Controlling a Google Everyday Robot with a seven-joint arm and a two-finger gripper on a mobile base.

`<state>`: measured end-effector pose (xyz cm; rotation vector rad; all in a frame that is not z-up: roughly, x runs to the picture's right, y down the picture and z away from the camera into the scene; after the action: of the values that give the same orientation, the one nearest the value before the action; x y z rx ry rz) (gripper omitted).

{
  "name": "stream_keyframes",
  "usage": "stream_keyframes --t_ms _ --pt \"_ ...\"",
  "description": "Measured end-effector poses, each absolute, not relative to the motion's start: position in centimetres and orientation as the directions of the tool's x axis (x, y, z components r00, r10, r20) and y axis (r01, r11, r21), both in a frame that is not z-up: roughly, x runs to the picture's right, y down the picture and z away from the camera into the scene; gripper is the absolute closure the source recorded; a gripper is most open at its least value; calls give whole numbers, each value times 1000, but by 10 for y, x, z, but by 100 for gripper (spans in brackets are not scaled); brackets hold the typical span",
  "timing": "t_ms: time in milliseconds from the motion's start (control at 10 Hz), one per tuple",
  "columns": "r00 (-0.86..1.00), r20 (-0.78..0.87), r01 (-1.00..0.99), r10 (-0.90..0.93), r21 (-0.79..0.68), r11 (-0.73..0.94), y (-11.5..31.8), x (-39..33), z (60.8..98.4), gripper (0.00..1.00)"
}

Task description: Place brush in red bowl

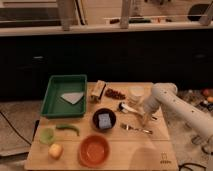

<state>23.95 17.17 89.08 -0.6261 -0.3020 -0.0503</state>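
The brush (128, 108) lies on the wooden table, its dark head toward the black bowl and its white handle pointing right. The red bowl (94, 149) sits empty at the table's front, left of centre. My gripper (145, 118) hangs at the end of the white arm (167, 100), which comes in from the right. It is low over the table at the right end of the brush handle, just above the silver fork (136, 129). Whether it touches the handle cannot be told.
A black bowl with a blue sponge (104, 120) stands between brush and red bowl. A green tray (55, 107) is at back left. A green cup (47, 135), a green pepper (68, 129) and a yellow fruit (55, 150) are at front left. A white cup (135, 94) stands behind the brush.
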Motion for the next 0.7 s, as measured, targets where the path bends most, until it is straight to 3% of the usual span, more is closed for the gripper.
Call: stream_keyframes --t_ms 400,500,700 --pt "952 305 165 18 -562 810 165 237 889 90" --pt "951 308 170 14 -562 810 164 237 887 97" --pt "949 314 181 3 -555 812 159 236 882 100"
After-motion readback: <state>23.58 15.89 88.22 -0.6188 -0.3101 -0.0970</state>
